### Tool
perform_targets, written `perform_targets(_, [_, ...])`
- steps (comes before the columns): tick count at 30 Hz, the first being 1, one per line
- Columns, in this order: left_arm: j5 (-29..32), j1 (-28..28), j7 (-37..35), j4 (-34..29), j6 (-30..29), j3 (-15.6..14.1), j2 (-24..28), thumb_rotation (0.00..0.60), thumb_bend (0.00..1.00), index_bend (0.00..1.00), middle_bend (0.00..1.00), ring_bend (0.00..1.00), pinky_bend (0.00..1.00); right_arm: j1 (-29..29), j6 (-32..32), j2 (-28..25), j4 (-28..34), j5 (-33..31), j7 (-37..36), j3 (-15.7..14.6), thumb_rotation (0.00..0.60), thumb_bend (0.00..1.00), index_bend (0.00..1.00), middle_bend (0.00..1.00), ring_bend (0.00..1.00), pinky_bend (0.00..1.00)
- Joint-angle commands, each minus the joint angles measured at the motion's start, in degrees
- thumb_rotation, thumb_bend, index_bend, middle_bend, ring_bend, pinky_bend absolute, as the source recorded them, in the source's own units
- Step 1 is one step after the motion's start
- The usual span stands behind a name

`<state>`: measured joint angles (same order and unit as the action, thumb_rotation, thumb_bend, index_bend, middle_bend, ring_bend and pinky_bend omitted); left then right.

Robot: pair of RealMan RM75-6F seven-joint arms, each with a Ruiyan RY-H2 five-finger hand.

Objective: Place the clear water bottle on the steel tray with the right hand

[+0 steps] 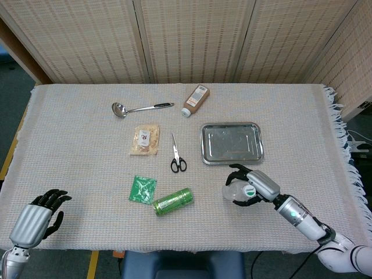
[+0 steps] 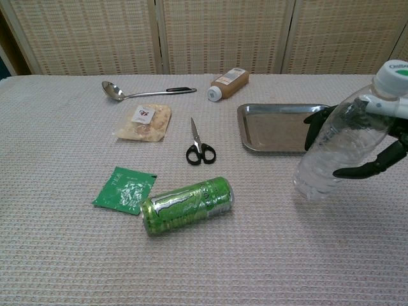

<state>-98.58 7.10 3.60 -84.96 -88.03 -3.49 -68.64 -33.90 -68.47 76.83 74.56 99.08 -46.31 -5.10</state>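
The clear water bottle (image 2: 338,150) with a white cap (image 1: 249,190) is tilted and lifted off the cloth, gripped by my right hand (image 1: 256,186); dark fingers (image 2: 373,167) wrap around its upper body. The steel tray (image 1: 232,142) lies bare just beyond the bottle, its near rim (image 2: 280,150) close behind it in the chest view. My left hand (image 1: 40,216) hovers above the near left corner of the table, fingers loosely apart, holding nothing.
A green can (image 1: 172,201) lies on its side beside a green packet (image 1: 142,189). Black-handled scissors (image 1: 176,154), a snack bag (image 1: 145,139), a ladle (image 1: 139,108) and a brown bottle (image 1: 196,100) sit farther back. The table's right edge has a fringe (image 1: 343,145).
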Motion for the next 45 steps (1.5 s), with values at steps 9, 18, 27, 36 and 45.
perform_targets(9, [0.04,0.04,0.57,-0.23,0.39,-0.04,-0.16,0.6,0.59,0.32,0.25,0.18,0.39,6.05,-19.34,10.5,-10.72,-10.28,44.24,14.32,0.6,0.0,0.86,0.45,0.08,0.26])
perform_targets(18, [-0.01,0.0,0.55,-0.29,0.38,-0.08,-0.12,0.6,0.58,0.32,0.25,0.18,0.39,2.21,-4.05,-0.18,0.54,-3.95,7.75,4.55,0.6,0.0,0.86,0.45,0.14,0.31])
perform_targets(27, [-0.01,0.04,0.45,-0.49,0.56,-0.14,-0.09,0.6,0.59,0.32,0.25,0.18,0.39,-1.29,-3.71,-4.43,-2.59,2.12,-17.97,0.17,0.6,0.0,0.86,0.45,0.14,0.31])
perform_targets(36, [0.11,0.07,0.58,-0.33,0.64,-0.04,-0.11,0.6,0.59,0.32,0.26,0.18,0.39,4.15,-5.55,3.85,-8.95,-14.21,20.77,10.25,0.6,0.0,0.86,0.45,0.14,0.32])
perform_targets(45, [0.45,0.12,0.65,-0.3,0.98,0.03,-0.21,0.6,0.59,0.32,0.26,0.18,0.39,5.75,-12.03,10.53,-15.25,-19.29,41.79,15.49,0.6,0.0,0.86,0.45,0.14,0.32])
